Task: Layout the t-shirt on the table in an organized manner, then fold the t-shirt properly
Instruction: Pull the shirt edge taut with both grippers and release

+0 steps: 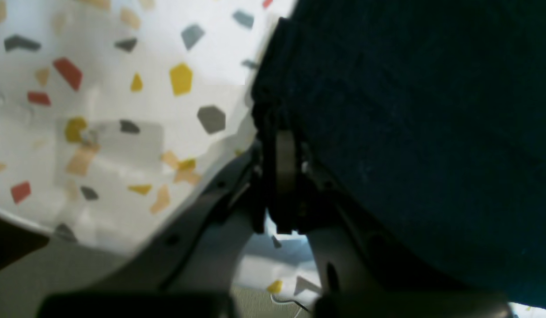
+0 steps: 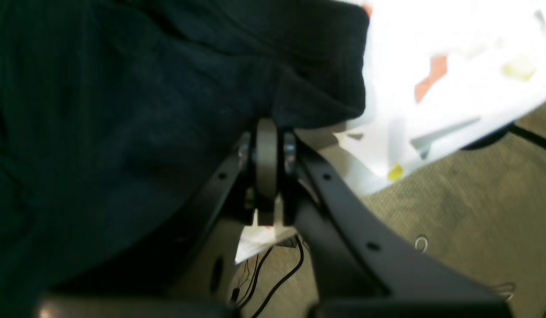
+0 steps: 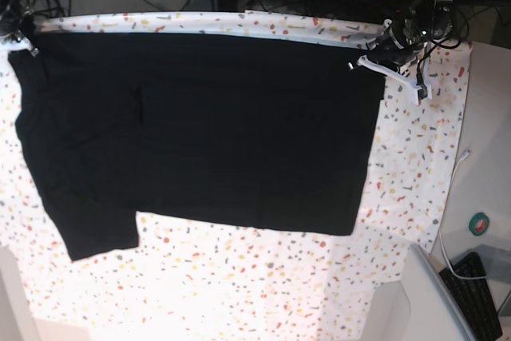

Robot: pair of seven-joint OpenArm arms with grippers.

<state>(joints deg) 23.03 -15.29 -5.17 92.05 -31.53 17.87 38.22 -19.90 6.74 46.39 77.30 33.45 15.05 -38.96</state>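
The t-shirt [image 3: 207, 133] lies spread out on the table [image 3: 239, 285], plain black side up. It takes up most of the far half of the table. Its long way runs from side to side in the base view. One sleeve sticks out toward the near edge of the table, at the shirt's left end in that view.

Each arm holds one far corner of the shirt. The left gripper [image 1: 284, 145] is pinched shut on the shirt's edge. In the left wrist view the black cloth spreads off to the right of the gripper, and bare table lies to its left. In the base view this gripper [image 3: 389, 52] sits at the shirt's far right corner.

The right gripper [image 2: 267, 132] is pinched shut on the shirt's edge too. In the right wrist view the cloth spreads off to the left of it, and the table edge lies to its right. In the base view this gripper [image 3: 17, 37] sits at the shirt's far left corner, mostly hidden by dark cables.

So the whole shirt stretches between the two grippers and lies from them toward the near edge of the table. Neither arm is closer, since each already has its own corner. I think the laying-out step is almost done, as the shirt looks flat with only small wrinkles near its left end. The next move likely is both arms letting go of the shirt.

I can see no brand, label or writing anywhere on the shirt
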